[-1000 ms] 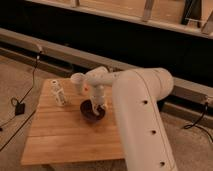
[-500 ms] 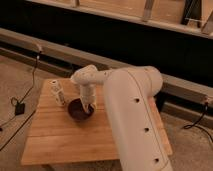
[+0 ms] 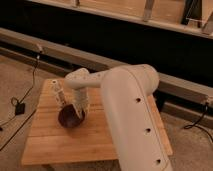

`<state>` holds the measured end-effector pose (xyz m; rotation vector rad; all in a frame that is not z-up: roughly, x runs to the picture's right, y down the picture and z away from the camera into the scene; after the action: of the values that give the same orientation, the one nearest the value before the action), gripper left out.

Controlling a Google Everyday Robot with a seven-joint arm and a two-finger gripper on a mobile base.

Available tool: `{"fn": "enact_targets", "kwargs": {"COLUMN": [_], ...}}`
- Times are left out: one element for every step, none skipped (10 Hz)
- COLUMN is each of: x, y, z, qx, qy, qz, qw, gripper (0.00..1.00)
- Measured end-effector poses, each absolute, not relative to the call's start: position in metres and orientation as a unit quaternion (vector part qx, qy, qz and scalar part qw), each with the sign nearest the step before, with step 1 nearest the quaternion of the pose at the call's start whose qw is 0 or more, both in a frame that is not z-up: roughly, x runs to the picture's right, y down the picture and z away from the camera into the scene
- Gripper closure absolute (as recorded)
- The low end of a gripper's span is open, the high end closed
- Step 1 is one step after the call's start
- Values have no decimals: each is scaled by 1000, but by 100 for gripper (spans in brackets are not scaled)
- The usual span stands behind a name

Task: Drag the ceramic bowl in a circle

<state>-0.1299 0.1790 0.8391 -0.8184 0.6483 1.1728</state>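
The ceramic bowl (image 3: 68,118) is a small, round, dark maroon-brown bowl on the wooden table (image 3: 55,142), toward its left middle. My white arm reaches from the right across the table. My gripper (image 3: 78,113) points down at the bowl's right rim and seems to touch it. The bowl's right edge is partly hidden behind the gripper.
A small white bottle-like object (image 3: 57,94) stands on the table's back left corner, just behind the bowl. A black cable (image 3: 24,100) runs along the floor left of the table. A dark wall with a rail lies behind.
The gripper and the bowl have moved together to the left and toward the table's front, from the table's middle to its left middle. The arm has swung left with them.
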Motion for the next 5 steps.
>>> {"fn": "enact_targets", "kwargs": {"x": [-127, -125, -118, -111, -99], "y": [184, 187, 190, 193, 197], "z": [828, 820, 811, 804, 794], "qx": [-369, -370, -370, -369, -368], "qy": [295, 297, 301, 305, 313], "qz": [515, 506, 496, 490, 481], "qw": [715, 720, 725, 728, 732], "gripper": [100, 100, 100, 100, 100]}}
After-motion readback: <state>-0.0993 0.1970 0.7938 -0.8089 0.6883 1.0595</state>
